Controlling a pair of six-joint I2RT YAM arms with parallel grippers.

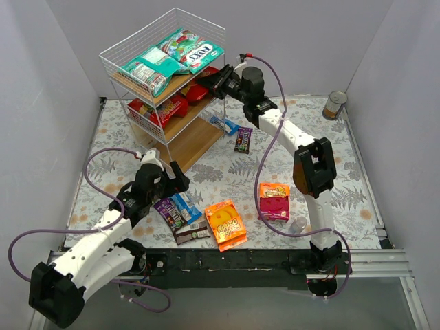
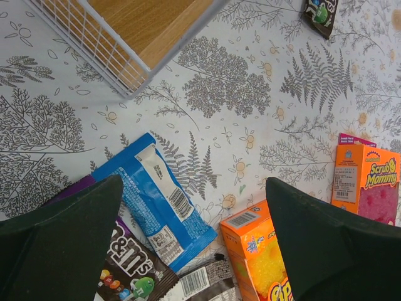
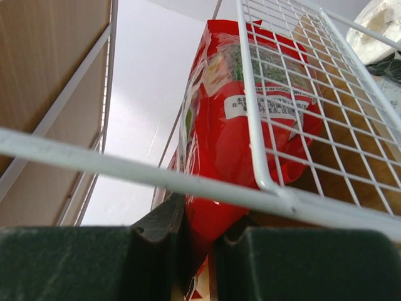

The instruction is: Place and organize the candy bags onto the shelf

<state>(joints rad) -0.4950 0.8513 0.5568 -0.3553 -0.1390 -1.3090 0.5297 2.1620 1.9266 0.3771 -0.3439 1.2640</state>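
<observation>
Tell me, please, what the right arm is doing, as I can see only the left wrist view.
Observer: The right gripper is shut on a red bag at the shelf's middle tier.
Operator: Thank you. Is the top tier occupied?
Observer: Yes, teal-green bags lie on it.
Operator: Is anything at the table's far right?
Observer: A silver can stands in that corner.

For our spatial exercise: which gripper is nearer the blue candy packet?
Left. The left gripper hovers open above the blue packet; the right gripper is away at the shelf, gripping a red bag.
</observation>
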